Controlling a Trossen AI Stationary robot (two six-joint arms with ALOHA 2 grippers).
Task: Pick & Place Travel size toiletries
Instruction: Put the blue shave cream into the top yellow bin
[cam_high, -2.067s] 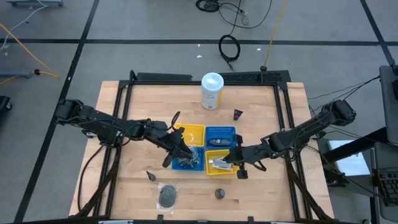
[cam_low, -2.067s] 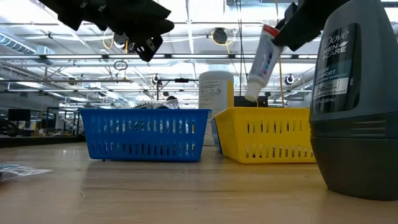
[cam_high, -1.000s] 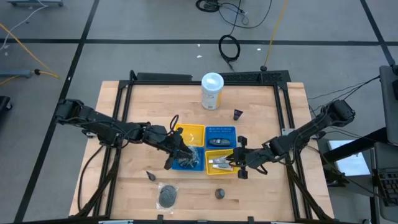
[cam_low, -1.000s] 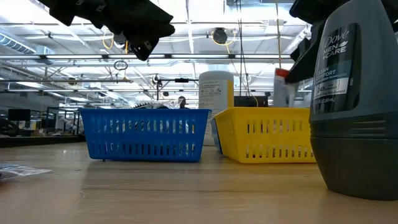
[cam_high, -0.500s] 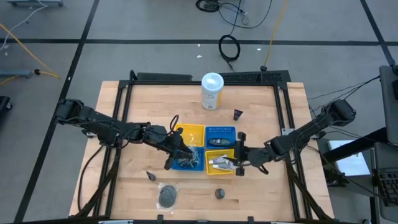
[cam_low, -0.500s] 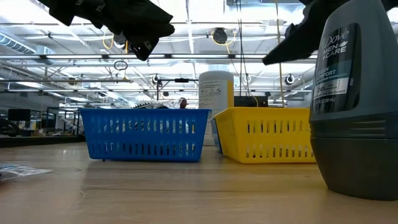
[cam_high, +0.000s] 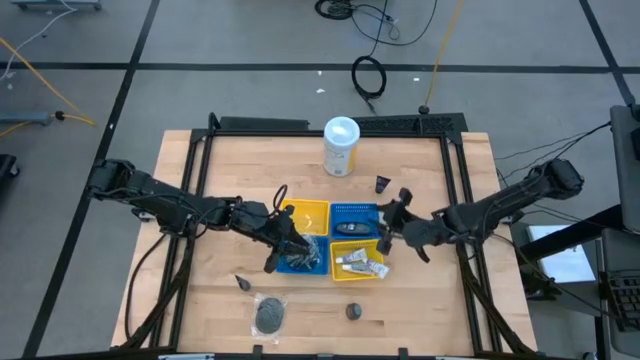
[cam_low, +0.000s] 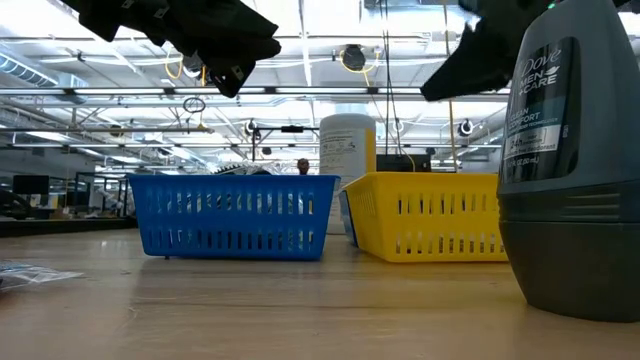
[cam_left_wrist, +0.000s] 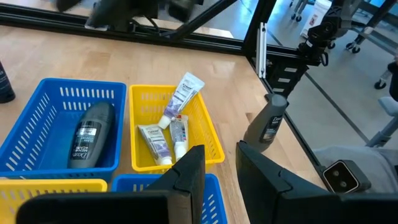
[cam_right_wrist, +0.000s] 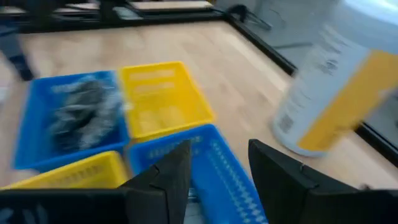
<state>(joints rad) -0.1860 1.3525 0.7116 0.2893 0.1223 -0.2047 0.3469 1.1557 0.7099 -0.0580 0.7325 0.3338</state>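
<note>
A: Your right gripper (cam_high: 392, 222) has just let go. A moment ago it was down at the yellow tray (cam_high: 343, 249) with a tube; now it has swung off to 3 o'clock of the tray cluster, fingers (cam_right_wrist: 165, 180) spread and nothing between them.

B: So where's the tube?

A: In that yellow tray, the one at 5 o'clock in the block of four. Your left wrist view shows three tubes (cam_left_wrist: 152, 138) there, one propped on the far rim. I'd call that placement done, and your right arm is free for the next piece.

B: And your left gripper (cam_high: 285, 248)?

A: It hangs over the blue tray (cam_high: 312, 266) at 7 o'clock, the one with the puffs (cam_right_wrist: 81, 118). Fingers a little apart, nothing gripped.

B: What's left?

A: One puff (cam_high: 269, 315) lies loose on the bench (cam_high: 230, 180) at 6 o'clock, with small dark bits near it.

B: Any writing?

A: The deodorant (cam_low: 565, 160) close to the low camera reads "Dove MEN+CARE CLEAN COMFORT". The canister (cam_high: 341, 146) at 12 o'clock has a yellow label, but its print is too small to read. The same goes for the tubes.
</note>
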